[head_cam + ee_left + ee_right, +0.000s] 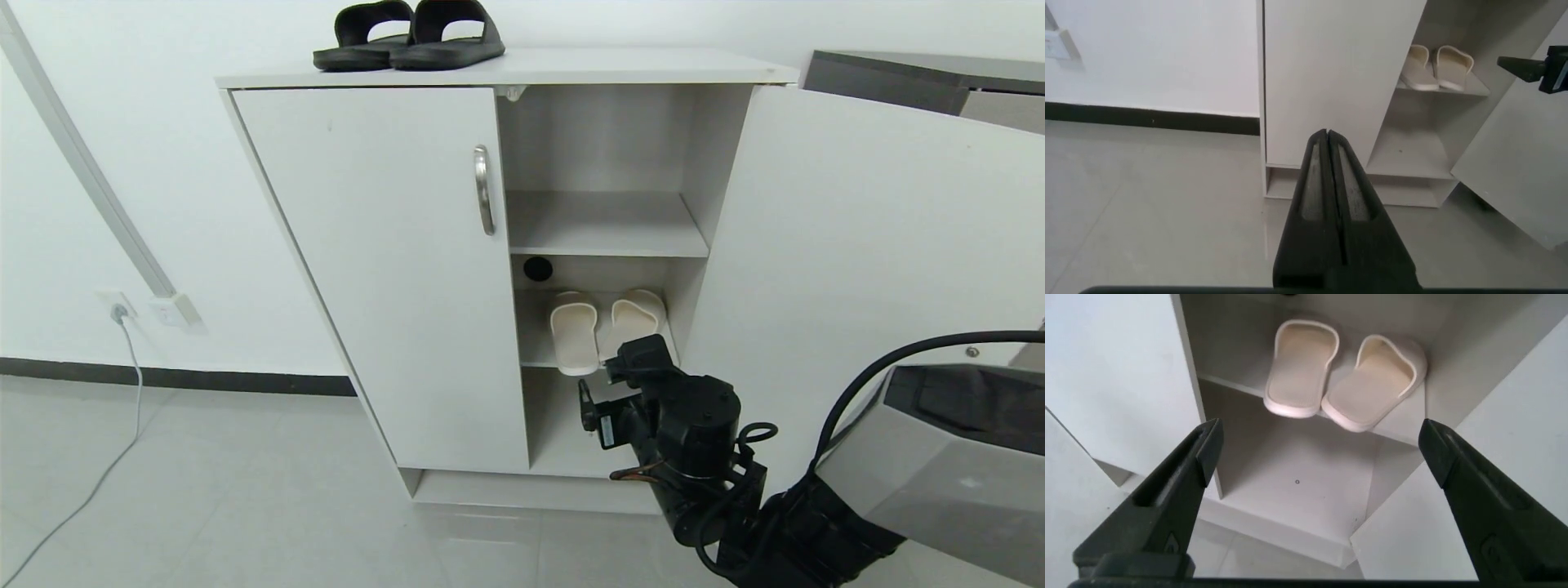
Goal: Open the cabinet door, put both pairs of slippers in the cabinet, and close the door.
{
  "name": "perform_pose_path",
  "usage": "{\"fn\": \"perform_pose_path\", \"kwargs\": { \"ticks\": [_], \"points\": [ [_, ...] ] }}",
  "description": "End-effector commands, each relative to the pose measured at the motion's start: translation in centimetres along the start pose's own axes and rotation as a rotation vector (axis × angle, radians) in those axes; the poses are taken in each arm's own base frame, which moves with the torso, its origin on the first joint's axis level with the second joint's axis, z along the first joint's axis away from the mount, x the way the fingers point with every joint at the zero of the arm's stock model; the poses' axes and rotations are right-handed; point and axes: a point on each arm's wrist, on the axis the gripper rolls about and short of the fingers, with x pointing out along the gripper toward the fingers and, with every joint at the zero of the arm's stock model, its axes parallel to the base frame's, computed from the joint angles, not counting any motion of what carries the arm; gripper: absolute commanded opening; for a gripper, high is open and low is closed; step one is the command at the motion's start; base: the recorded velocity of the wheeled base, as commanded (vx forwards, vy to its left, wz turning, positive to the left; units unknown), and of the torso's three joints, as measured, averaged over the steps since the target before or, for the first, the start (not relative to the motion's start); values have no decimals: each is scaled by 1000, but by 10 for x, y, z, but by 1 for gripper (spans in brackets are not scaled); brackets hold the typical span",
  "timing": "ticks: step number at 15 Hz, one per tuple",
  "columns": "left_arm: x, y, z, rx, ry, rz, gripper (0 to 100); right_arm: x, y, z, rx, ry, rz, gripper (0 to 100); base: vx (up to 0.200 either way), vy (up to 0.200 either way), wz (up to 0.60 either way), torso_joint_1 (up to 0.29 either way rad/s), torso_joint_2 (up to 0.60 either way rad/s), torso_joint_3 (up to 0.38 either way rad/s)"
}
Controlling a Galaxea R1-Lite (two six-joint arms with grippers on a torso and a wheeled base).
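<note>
A white cabinet [384, 269] stands against the wall with its right door [857, 245] swung open and its left door closed. A black pair of slippers [408, 37] lies on the cabinet top. A cream pair of slippers [604, 327] rests on the middle shelf, heels hanging slightly over its edge. My right gripper [633, 363] hovers just in front of that shelf, open and holding nothing; the cream slippers [1343, 371] lie beyond its spread fingers [1184, 474]. My left gripper [1327, 143] is shut and empty, low over the floor, facing the closed door [1339, 73].
The upper shelf [604, 224] and the bottom compartment [563, 441] hold nothing. A metal handle [484, 189] sits on the closed door. A wall socket with a cable [122, 314] is at the left. A grey unit [922, 82] stands behind the open door.
</note>
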Motion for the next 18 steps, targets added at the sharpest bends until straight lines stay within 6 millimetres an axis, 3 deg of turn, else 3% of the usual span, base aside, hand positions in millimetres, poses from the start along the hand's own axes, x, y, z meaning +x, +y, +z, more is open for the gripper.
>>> {"fn": "perform_pose_path", "kwargs": {
  "ticks": [1, 6, 18],
  "points": [
    [0, 0, 0, 3, 1, 1, 0, 0, 0, -2, -1, 4, 0, 100, 0, 0, 0, 0, 0, 0],
    [0, 0, 0, -3, 1, 2, 0, -1, 0, -3, -1, 5, 0, 100, 0, 0, 0, 0, 0, 0],
    [0, 0, 0, -2, 1, 2, 0, -3, -7, -16, -38, 45, 40, 100, 0, 200, 0, 4, 4, 4]
  ]
}}
